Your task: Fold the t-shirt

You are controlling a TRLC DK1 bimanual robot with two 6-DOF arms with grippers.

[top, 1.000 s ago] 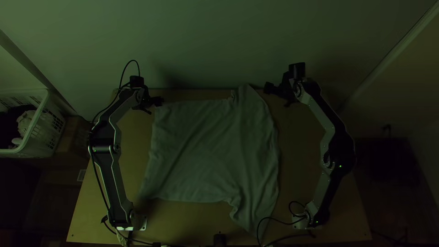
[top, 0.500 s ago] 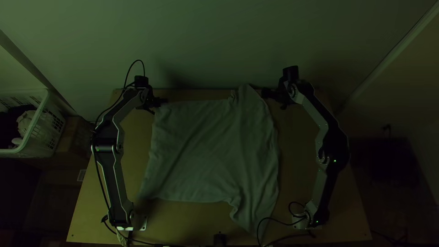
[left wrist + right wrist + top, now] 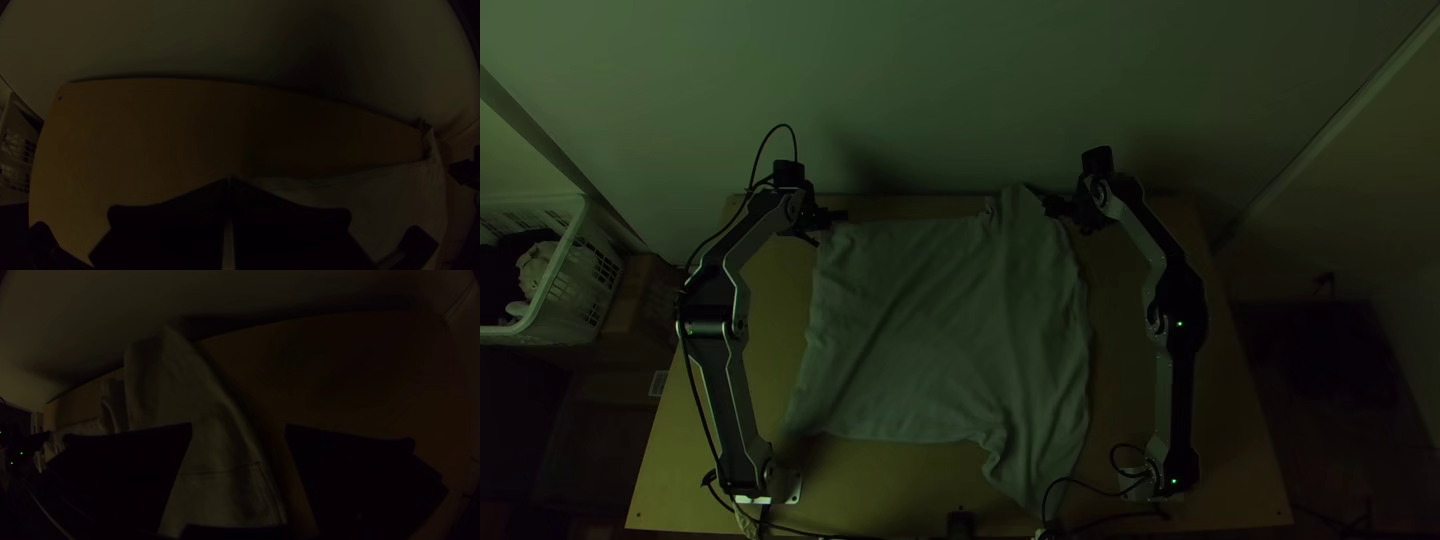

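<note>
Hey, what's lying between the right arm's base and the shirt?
In the top view, black cables run across the table between the right arm's base and the shirt.

The wide grey cloth t-shirt (image 3: pixel 935 325) lies across the flat light wooden surface (image 3: pixel 960 461) between my two arms. At the far side, my black flat-fingered left gripper (image 3: pixel 842 216) is near its left corner, my matching right gripper (image 3: pixel 1067 219) beside its right part. Left of the surface, the white slatted plastic basket (image 3: pixel 580 263) has cloth in it. The smooth pale wall (image 3: pixel 960 95) stands behind.
</note>
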